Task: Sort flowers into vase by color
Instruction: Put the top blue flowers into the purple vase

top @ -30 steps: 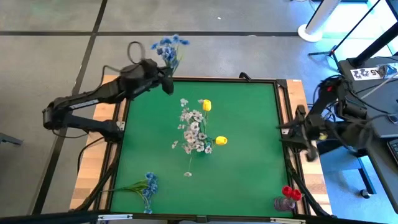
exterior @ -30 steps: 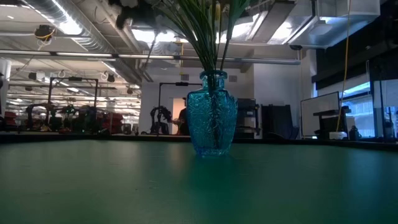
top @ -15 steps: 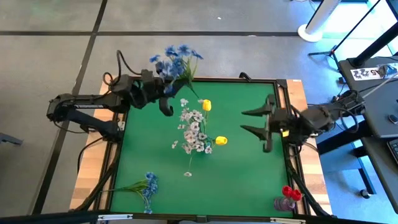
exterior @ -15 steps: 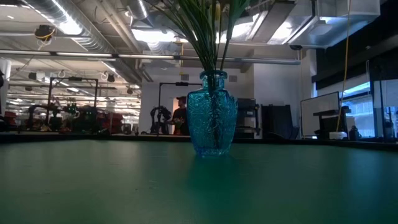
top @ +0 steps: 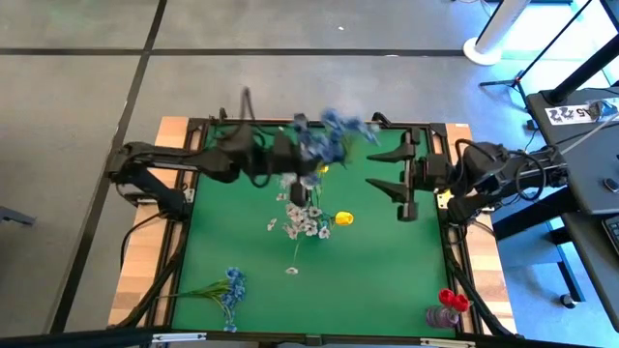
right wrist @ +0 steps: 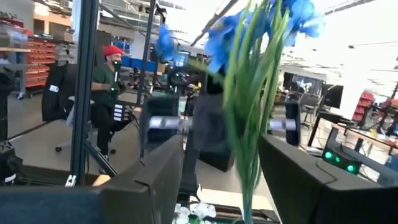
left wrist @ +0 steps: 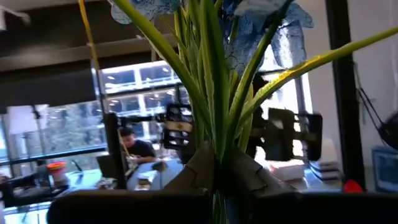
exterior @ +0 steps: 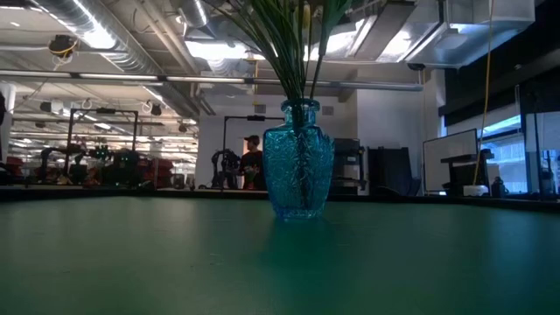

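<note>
Clamping a bunch of blue flowers (top: 334, 130) by their green stems, the left gripper (top: 290, 159) hangs over the green table (top: 377, 261), its blossoms fanned just past its fingertips. Below it stands a blue glass vase (exterior: 298, 159) already filled with white sprigs (top: 302, 208) and yellow buds (top: 343, 218). Facing it, just beyond the bouquet, the right gripper (top: 389, 187) is spread wide and holds nothing. More blue flowers (top: 224, 288) lie well away, near the table's edge.

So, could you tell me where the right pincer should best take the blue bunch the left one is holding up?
On the bare green stems below the blooms, likely from its own side: the left pincer clamps their base, leaving the upright stalks free.
</note>
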### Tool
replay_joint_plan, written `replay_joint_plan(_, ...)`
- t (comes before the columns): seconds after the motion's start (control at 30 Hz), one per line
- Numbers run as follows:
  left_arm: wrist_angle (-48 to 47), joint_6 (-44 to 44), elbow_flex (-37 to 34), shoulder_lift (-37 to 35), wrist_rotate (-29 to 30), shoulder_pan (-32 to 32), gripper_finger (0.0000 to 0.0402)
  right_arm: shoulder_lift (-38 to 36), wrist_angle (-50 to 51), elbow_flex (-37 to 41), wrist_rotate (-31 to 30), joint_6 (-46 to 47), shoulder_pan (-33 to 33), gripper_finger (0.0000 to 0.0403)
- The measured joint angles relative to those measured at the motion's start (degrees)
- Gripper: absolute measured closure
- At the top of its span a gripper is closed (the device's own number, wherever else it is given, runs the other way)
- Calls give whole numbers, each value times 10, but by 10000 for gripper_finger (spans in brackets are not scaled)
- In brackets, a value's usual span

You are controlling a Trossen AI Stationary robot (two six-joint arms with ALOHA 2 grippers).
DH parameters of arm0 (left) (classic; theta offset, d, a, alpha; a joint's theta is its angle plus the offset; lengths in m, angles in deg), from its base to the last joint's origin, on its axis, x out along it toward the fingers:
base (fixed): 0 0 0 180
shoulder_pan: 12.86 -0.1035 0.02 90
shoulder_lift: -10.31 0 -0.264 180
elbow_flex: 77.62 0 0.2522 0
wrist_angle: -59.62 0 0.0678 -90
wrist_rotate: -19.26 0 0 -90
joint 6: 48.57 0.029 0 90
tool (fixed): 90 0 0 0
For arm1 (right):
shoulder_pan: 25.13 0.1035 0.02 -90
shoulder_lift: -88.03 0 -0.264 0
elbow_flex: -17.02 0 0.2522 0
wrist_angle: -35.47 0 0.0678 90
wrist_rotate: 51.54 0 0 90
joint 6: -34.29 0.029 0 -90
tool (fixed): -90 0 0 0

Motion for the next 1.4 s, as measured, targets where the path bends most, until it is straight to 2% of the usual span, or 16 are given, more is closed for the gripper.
replay_joint_plan(0.07,2,8,14,26,-5,7,392,2,-4,0,0,0,0,187)
replay_joint_plan(0.23,76,10,28,86,-11,21,392,2,-6,0,0,2,0,176)
replay_joint_plan(0.43,112,10,28,114,-11,22,392,3,-7,0,0,16,0,180)
replay_joint_plan(0.6,114,10,28,115,-11,22,383,10,-9,0,-17,24,0,215)
replay_joint_plan(0.77,109,8,28,115,-7,22,364,30,-15,0,-30,26,0,278)
replay_joint_plan(1.0,39,7,28,111,16,27,334,37,-30,1,-31,37,0,388)
replay_joint_plan(1.17,-30,7,28,81,49,43,294,-5,6,0,-31,77,0,377)
replay_joint_plan(1.27,-111,13,29,48,54,57,271,-39,51,1,-30,86,3,391)
replay_joint_plan(1.4,-154,37,28,13,58,89,252,-92,55,17,-25,86,37,390)
